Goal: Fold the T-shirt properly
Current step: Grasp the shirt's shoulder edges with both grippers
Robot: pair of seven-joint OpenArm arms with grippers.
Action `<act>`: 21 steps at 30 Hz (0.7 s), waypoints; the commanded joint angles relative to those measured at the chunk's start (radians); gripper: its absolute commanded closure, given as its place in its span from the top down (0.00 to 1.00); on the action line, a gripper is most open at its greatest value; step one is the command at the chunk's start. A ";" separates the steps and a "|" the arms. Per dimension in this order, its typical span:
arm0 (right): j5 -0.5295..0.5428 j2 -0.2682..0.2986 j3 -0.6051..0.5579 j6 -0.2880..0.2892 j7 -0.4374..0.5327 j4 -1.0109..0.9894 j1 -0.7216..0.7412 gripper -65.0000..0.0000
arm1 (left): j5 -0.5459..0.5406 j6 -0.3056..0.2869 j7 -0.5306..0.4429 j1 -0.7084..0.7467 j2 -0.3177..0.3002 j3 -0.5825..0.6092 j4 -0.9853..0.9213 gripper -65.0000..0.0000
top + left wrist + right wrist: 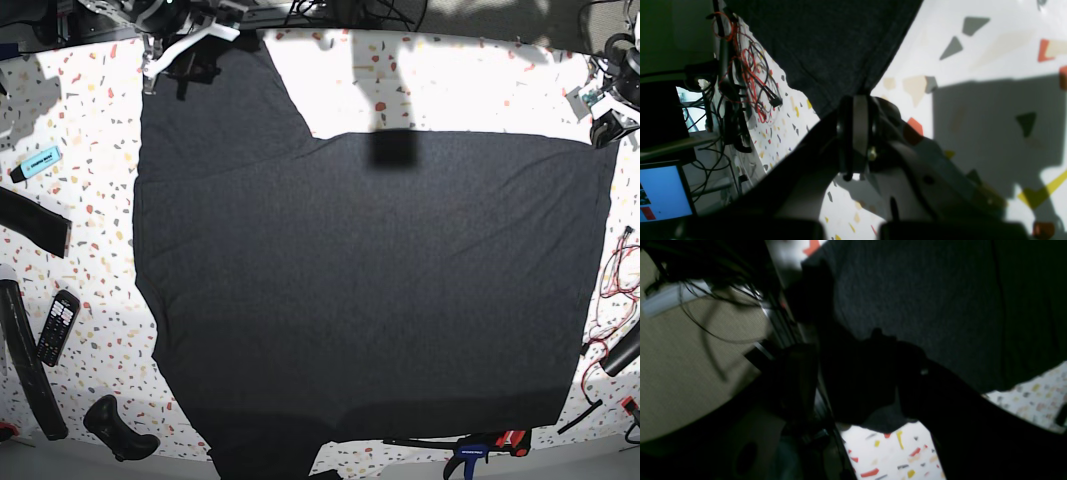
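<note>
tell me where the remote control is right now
In the base view the remote control lies on the speckled table near the left edge, just left of the T-shirt, right beside the long lower black strip.

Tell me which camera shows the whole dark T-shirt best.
The base view: the dark charcoal fabric T-shirt lies spread across the speckled table. The left wrist view shows one corner; the right wrist view, a dim patch.
</note>
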 commanded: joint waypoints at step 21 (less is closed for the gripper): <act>-0.015 0.009 0.003 -0.097 0.082 -0.056 0.020 0.54 | 0.018 -0.026 0.002 0.017 -0.003 0.004 -0.003 0.00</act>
